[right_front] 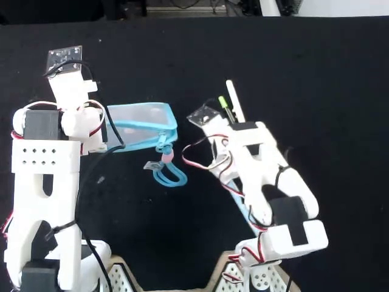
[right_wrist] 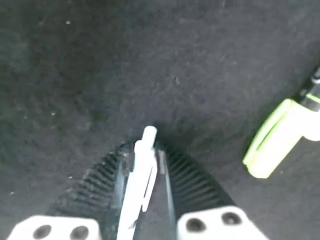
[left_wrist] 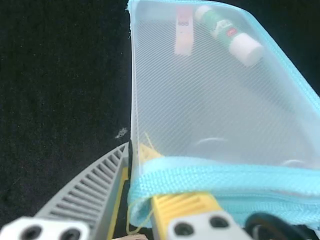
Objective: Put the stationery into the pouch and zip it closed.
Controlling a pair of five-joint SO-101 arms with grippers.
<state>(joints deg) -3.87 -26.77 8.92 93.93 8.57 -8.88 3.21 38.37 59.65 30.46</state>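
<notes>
The left hand (left_wrist: 134, 150) is pressed together on one short edge of the single blue mesh pouch (right_front: 141, 123), whose zip end points toward the right arm. Two things are inside it: a glue stick (left_wrist: 230, 35) and a pink strip (left_wrist: 183, 30). The right hand (right_wrist: 145, 150) pinches one white pen (right_wrist: 140, 177) near one green marker (right_wrist: 272, 145). A stretch of black desk (right_front: 304, 73) lies between them and the pouch.

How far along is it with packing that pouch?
Done: a glue stick and a pink item already lie inside the mesh pouch. In hand: the left gripper pinches the pouch's edge, and the right gripper holds a white pen. Left: that pen, the green highlighter and the other white pen lying on the table must go in, then the zip needs closing.
</notes>
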